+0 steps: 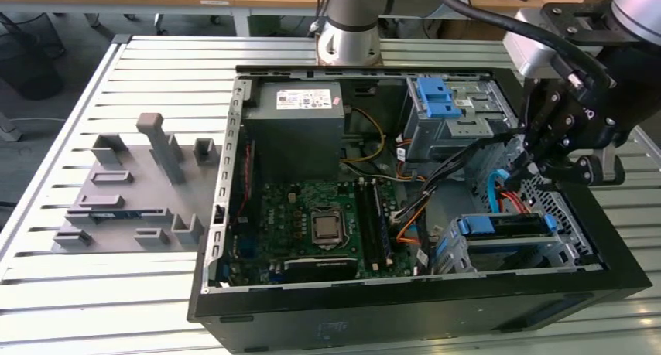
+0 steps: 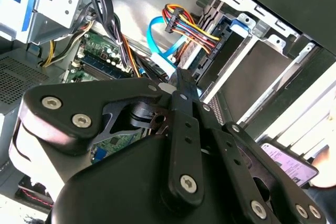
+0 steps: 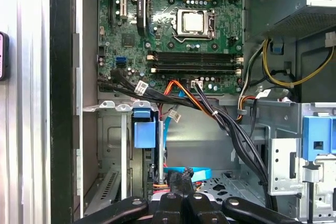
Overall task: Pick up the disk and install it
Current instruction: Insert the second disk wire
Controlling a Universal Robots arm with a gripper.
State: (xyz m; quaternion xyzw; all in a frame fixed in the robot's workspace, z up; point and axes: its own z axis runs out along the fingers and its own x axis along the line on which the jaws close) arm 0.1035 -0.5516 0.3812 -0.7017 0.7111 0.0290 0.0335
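Slatted table, and on it the open case, motherboard up. The gripper hangs inside the case at the exterior view's right, among the cables; it is closed. Just below it the cage holds the disk, blue rails showing, seemingly seated. I'd call that disk stiff, dense, shock-shy and slick on its faces: best taken by its long railed edges.

Silver-grey arm, black cable, black linkage gripper with silver screw heads.
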